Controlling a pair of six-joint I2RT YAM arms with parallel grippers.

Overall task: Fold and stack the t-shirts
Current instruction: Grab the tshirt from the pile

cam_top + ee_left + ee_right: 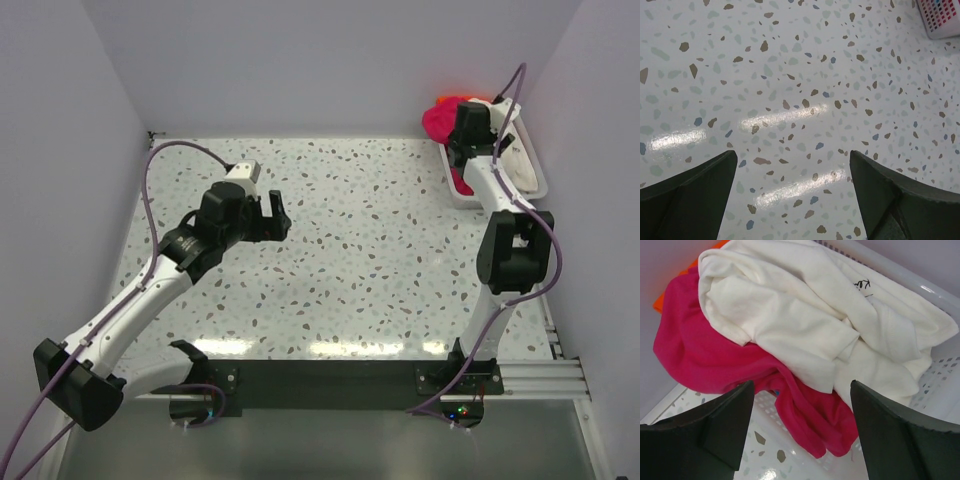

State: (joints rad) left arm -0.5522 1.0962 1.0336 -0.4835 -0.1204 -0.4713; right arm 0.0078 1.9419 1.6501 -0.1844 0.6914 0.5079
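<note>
Orange tee (pixel 666 297) — a mere sliver behind magenta tee (pixel 705 360), cream tee (pixel 790 315)

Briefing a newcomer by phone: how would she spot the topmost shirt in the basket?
At the table's far right corner stands a heaped white basket. On top lies the cream-white t-shirt, draped over a magenta-pink one with an orange one behind. It alone is pale, with small dark lettering.

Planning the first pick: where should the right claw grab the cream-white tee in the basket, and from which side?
Probably the raised fold ridge on the cream-white tee, pinched from above. It lies on top of the magenta tee, so a high pinch should avoid snagging that. The right claw is open.
</note>
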